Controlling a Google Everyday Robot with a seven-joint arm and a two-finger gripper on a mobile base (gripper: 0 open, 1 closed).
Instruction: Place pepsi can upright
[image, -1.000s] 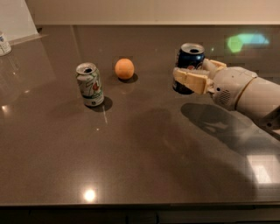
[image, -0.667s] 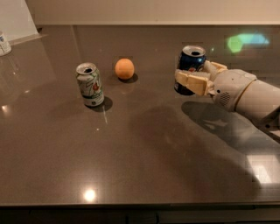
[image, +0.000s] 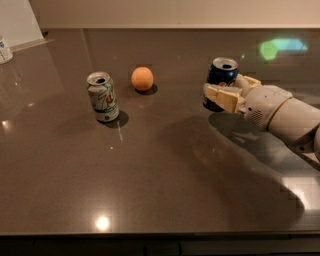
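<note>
At the left of the worktop (image: 150, 190) stands a pale green can (image: 102, 96), upright. An orange (image: 142, 78) sits just right of it and a little farther back. Both are well apart from the work and look safe from it.

Right of centre, the pepsi can (image: 221, 74) stands upright, silver top up. The claw (image: 220, 95) reaches in from the right and is clenched on the can's lower half. 1 finger (image: 223, 98) crosses the near side and the other shows behind. I cannot tell whether the can's base touches the worktop or hangs just above it; its shadow lies close beneath.

The risks, as I judge them, lie in the letting go:

- **Drop:** if the base is off the surface when the claw loosens, the can may drop, bounce and topple.
- **Lean:** if the can is held at a slight lean, it could rock over once freed.
- **Drag:** a finger dragging on the can's side as the arm (image: 285, 117) draws away to the right could also tip it.

A fallen can would roll freely on this smooth, glossy surface.
</note>
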